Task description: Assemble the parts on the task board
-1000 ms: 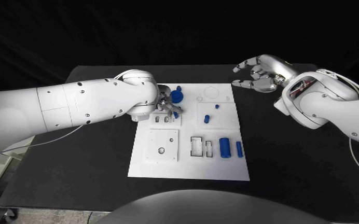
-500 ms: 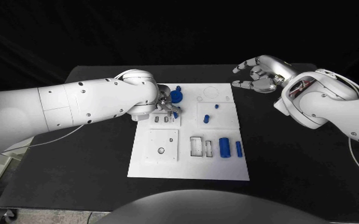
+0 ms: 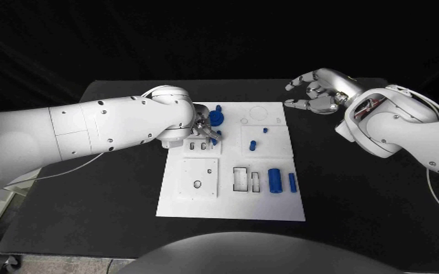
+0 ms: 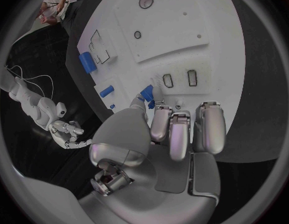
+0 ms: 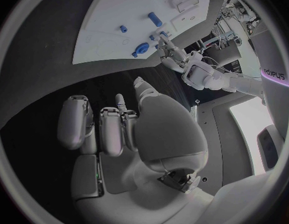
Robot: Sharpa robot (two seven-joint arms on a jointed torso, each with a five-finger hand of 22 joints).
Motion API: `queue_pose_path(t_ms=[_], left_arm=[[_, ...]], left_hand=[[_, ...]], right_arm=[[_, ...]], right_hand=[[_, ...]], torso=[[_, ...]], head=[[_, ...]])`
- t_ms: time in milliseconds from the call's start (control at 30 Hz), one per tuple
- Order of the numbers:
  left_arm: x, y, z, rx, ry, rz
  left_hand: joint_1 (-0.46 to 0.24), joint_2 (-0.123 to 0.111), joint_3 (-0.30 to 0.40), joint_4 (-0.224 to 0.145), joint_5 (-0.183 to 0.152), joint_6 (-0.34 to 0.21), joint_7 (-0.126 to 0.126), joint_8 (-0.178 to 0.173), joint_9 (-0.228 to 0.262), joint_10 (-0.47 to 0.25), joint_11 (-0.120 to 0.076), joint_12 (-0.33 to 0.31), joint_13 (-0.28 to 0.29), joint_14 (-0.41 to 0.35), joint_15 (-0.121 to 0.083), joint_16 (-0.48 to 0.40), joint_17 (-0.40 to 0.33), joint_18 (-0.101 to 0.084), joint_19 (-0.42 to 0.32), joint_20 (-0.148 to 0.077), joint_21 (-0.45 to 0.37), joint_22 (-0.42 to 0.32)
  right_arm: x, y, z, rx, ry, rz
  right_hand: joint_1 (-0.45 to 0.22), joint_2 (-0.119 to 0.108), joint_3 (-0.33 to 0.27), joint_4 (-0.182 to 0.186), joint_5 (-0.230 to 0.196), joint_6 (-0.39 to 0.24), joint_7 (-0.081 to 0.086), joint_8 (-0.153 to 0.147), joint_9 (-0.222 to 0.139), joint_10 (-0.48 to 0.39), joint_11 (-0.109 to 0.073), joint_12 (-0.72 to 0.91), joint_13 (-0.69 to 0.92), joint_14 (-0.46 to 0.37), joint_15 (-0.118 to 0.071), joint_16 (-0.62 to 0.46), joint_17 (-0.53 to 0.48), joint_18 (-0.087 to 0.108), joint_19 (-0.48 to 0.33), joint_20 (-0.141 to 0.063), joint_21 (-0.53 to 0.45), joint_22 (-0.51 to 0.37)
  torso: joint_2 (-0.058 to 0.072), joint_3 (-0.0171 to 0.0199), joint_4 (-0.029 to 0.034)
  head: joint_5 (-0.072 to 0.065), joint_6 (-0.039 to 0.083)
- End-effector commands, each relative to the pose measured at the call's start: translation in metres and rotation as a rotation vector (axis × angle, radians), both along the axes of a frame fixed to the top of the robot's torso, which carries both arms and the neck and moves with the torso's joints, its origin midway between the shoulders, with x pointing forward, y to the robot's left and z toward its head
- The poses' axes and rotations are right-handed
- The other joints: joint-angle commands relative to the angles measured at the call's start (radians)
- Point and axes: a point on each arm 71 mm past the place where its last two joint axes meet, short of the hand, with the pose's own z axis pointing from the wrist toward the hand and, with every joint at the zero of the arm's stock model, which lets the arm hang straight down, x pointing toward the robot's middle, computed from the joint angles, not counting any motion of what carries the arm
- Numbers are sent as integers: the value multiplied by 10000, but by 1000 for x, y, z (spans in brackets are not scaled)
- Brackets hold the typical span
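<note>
No change: left hand still pinching blue part.

The left arm reaches in across the table, its hand lowered with fingers curled together and fingertips pointing down. The right arm bends at the table's far right, its hand raised, fingers loosely curled, holding nothing.
</note>
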Motion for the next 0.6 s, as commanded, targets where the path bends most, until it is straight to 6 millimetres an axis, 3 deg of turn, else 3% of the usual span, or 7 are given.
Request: queue_pose_path(t_ms=[33,267,600], left_arm=[[-1,-2,-1,-26,170,-188],[-2,-1,-2,-37,224,-194],[-4,1,-2,-101,235,-168]], left_hand=[[112,-1,69,-27,65,34,-2,-52,18,1587,-489,1502,4141,1071,-20,24,2627,27,-58,-24,-49,884],[271,-69,184,-162,105,119,-31,-168,67,1587,-512,1502,4141,1071,-37,24,2627,22,-26,-35,-42,919],[667,-206,598,-497,408,215,-75,-516,162,1587,-559,1502,4141,1071,-83,24,2627,26,-22,-77,-73,933]], right_arm=[[0,0,-2,-67,156,4],[0,0,-3,-68,195,-14],[0,-2,-4,-73,248,-53]], right_hand=[[37,107,12,37,64,49,-10,-56,-12,205,72,-75,1555,592,70,-76,427,209,-48,29,-91,1314],[39,108,12,35,67,50,-9,-59,-16,193,73,-87,1540,584,71,-97,398,214,-58,30,-117,1306],[52,119,4,19,76,63,3,-79,-49,111,86,-169,1437,531,83,-225,230,247,-128,40,-292,1252]], torso=[[-8,4,5],[-5,2,2],[-1,-1,8]], head=[[7,1],[14,1],[9,1]])
